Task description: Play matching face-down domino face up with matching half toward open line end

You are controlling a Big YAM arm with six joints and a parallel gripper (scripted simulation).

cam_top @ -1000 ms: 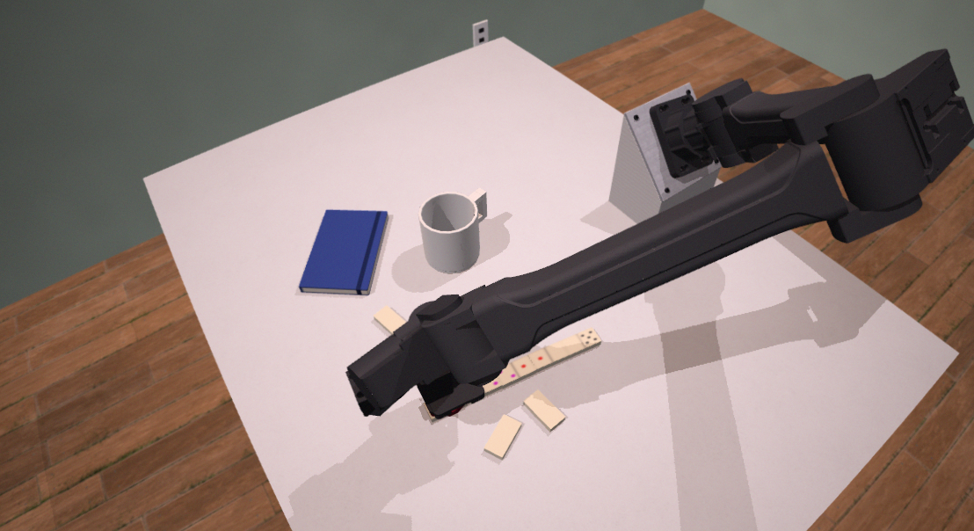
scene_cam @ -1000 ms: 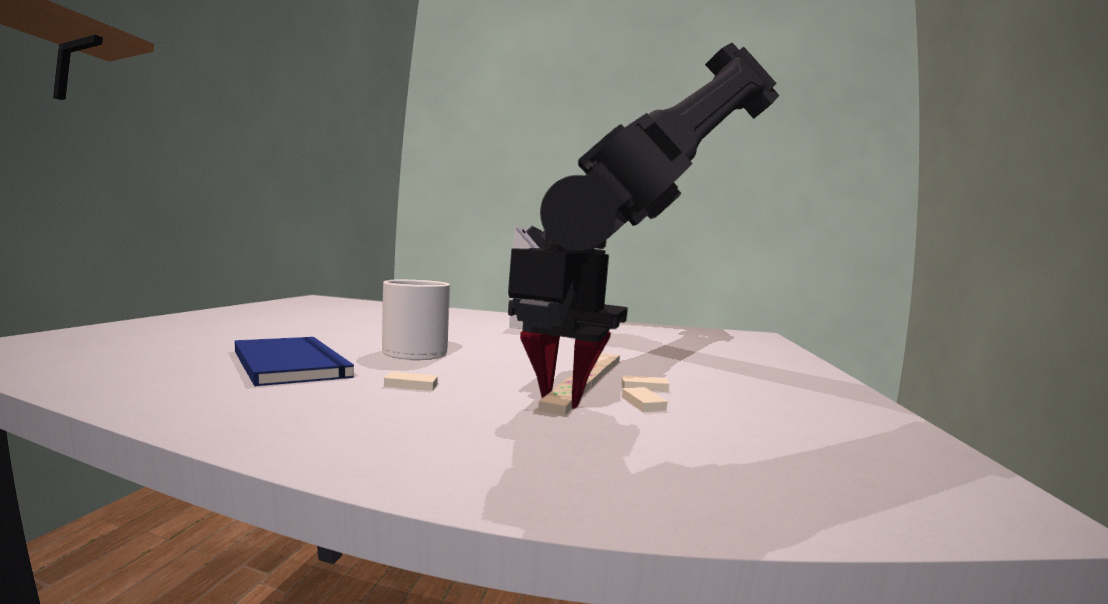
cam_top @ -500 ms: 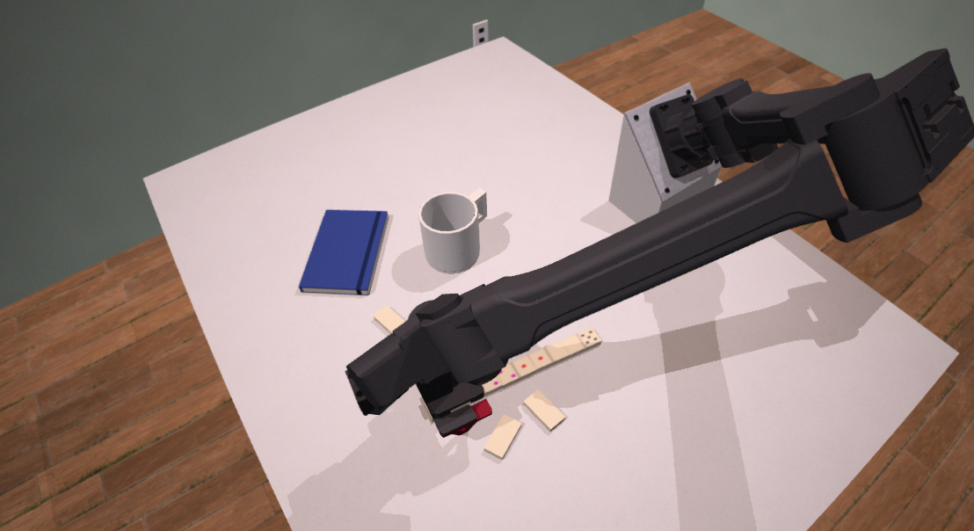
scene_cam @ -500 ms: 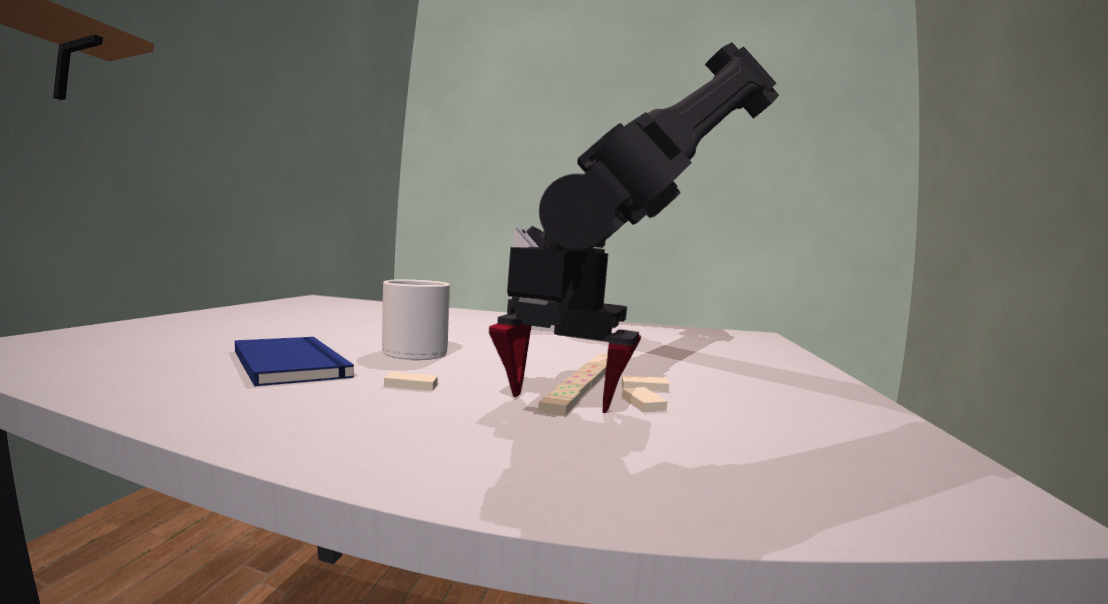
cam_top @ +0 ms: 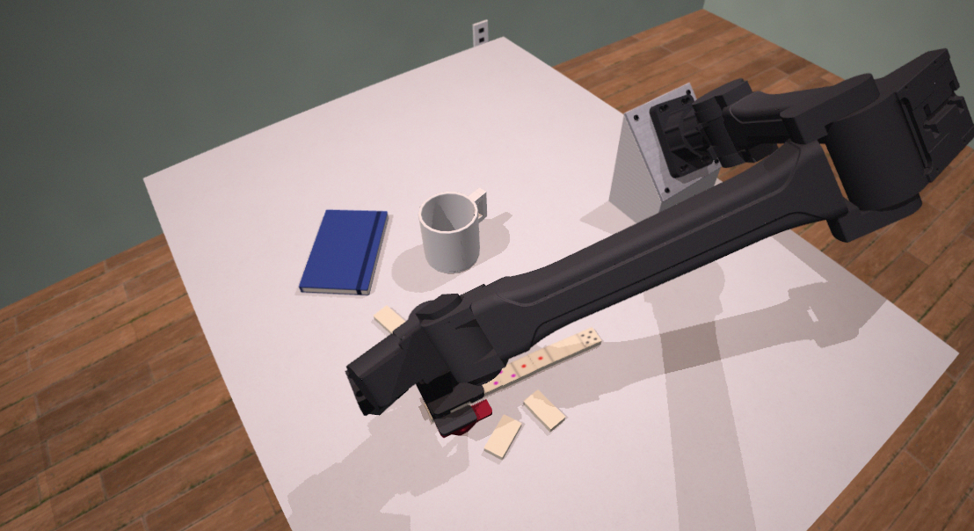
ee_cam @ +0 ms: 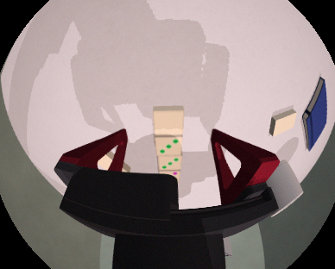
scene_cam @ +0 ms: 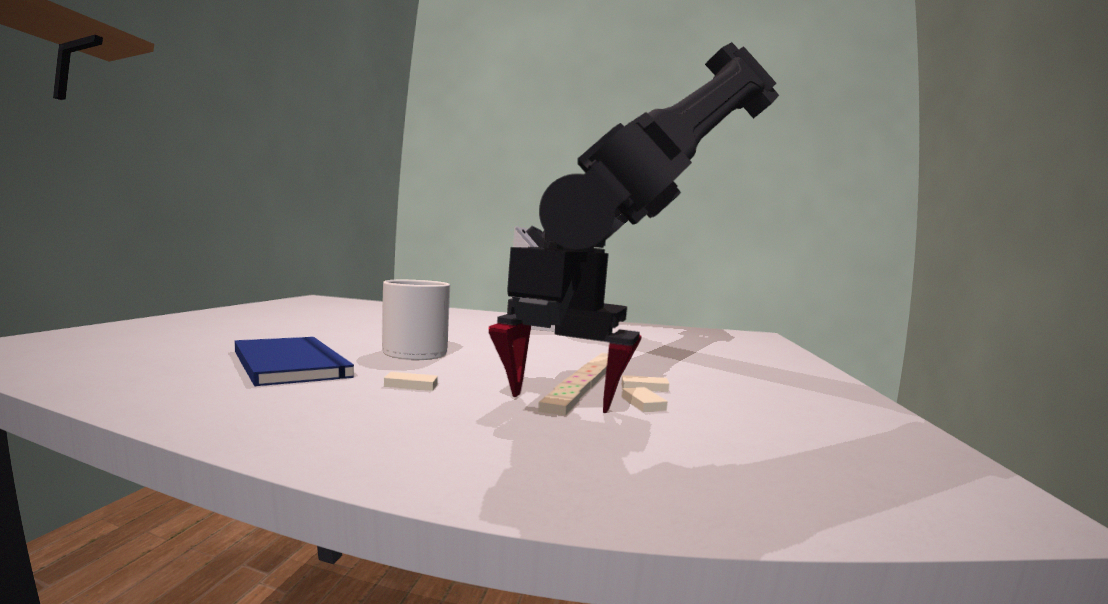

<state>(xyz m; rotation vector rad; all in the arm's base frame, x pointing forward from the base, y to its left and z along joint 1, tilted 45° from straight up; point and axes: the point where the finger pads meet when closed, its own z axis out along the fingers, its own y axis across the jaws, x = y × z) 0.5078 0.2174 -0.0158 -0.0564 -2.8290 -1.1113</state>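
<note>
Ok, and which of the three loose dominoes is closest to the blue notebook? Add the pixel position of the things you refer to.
The lone domino [cam_top: 388, 318] [scene_cam: 410, 382] [ee_cam: 285, 122] on the mug's [cam_top: 451, 248] [scene_cam: 415, 321] [ee_cam: 287, 190] side of the line [cam_top: 572, 346] [scene_cam: 575, 387] [ee_cam: 168, 147]; the other two [cam_top: 543, 410] [cam_top: 503, 437] [scene_cam: 651, 383] [scene_cam: 645, 400] [ee_cam: 104, 162] lie across it.

Gaps flanked the row [cam_top: 572, 346] [scene_cam: 569, 390] [ee_cam: 168, 121], with blocks farther out.
The 2 fingers [cam_top: 482, 410] [scene_cam: 620, 367] stood apart from its sides; 2 loose dominoes [cam_top: 544, 410] [scene_cam: 645, 383] [ee_cam: 105, 161] narrowed 1 flank. Across the row, 1 domino [cam_top: 388, 318] [scene_cam: 410, 381] [ee_cam: 284, 122] lay low, with the notebook [cam_top: 344, 251] [scene_cam: 290, 359] [ee_cam: 317, 121] and taller mug [cam_top: 451, 244] [scene_cam: 415, 321] [ee_cam: 288, 187] beyond, a passage between these 2.
</note>
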